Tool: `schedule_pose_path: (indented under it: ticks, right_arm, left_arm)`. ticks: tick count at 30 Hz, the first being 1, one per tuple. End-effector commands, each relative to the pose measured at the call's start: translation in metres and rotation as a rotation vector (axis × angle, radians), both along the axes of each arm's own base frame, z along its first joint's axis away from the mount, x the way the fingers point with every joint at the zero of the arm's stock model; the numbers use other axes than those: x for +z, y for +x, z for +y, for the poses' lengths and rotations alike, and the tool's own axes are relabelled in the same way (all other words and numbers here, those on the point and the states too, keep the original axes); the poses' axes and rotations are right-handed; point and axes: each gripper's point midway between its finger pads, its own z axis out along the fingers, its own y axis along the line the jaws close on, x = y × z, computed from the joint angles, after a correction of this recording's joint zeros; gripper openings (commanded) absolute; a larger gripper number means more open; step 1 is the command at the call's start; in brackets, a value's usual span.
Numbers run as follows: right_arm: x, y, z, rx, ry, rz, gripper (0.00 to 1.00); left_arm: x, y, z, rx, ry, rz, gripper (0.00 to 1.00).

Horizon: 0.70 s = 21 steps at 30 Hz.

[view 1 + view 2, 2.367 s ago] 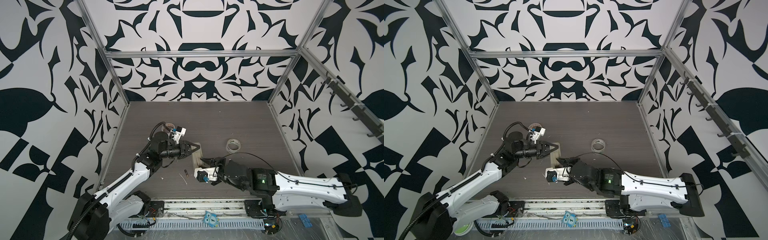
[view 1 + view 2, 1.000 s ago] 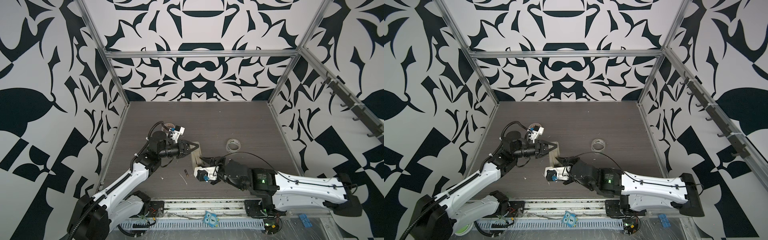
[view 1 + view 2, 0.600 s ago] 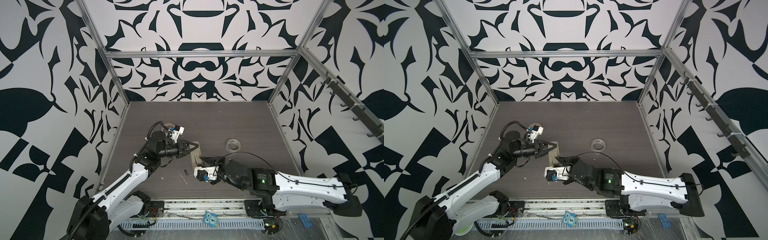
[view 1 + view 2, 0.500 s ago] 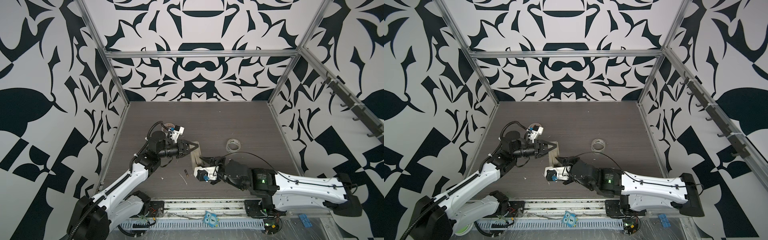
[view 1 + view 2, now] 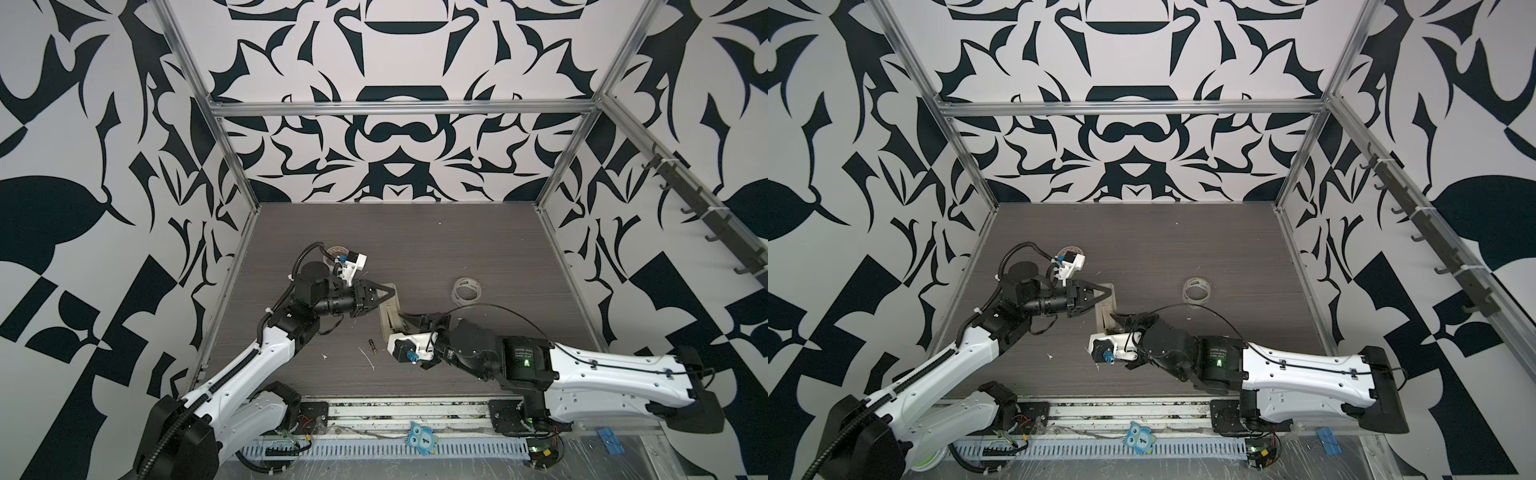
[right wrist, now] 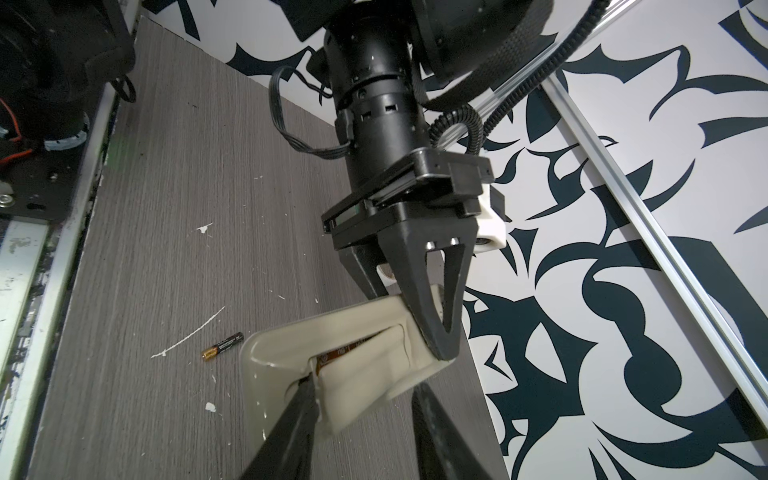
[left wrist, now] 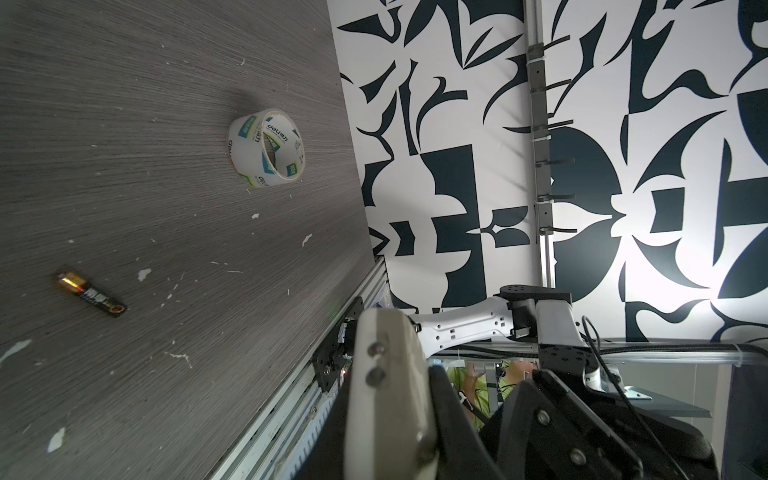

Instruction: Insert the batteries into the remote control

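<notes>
Comparing w/ a couple secs back, almost nothing has shifted: both arms, the remote control [image 5: 387, 314] & the loose battery [image 5: 372, 346] sit approx where they were. So pressing in the first battery [image 6: 340, 351] looks slow, not finished.

Left gripper [image 6: 440, 349] stays clamped, jaws closed on the remote's far end. It holds the remote beige back up, tilted off the desk [image 5: 457, 241], left of centre.

Right gripper [image 6: 363, 384] has jaws part-open, gripping nothing. One fingertip [image 6: 308, 380] pokes into the open compartment against the first battery's end; the other sits outside the remote's edge.

Loose battery lies flat on the desk just left of the remote's near end, untouched.

Judgement: 1st cell prob. needs a final push; 2nd pickup not yet begun, so roughly halfway at best.
</notes>
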Motion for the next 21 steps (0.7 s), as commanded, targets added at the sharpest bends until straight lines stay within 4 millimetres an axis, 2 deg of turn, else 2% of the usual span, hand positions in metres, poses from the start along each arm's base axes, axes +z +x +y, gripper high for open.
schedule_pose_path:
  ticks: [1,21]
  right_arm:
    - [0.0179,0.0041,-0.0009,-0.023,0.042,-0.022,0.43]
    - [0.0126,0.0019,0.0022,-0.008,0.025,-0.009,0.47]
  left_arm:
    - [0.0124,-0.0108,0.0001,-0.049,-0.027,-0.031,0.0]
    - [0.0162,-0.0104,0.0016,-0.041,-0.03,-0.041,0.0]
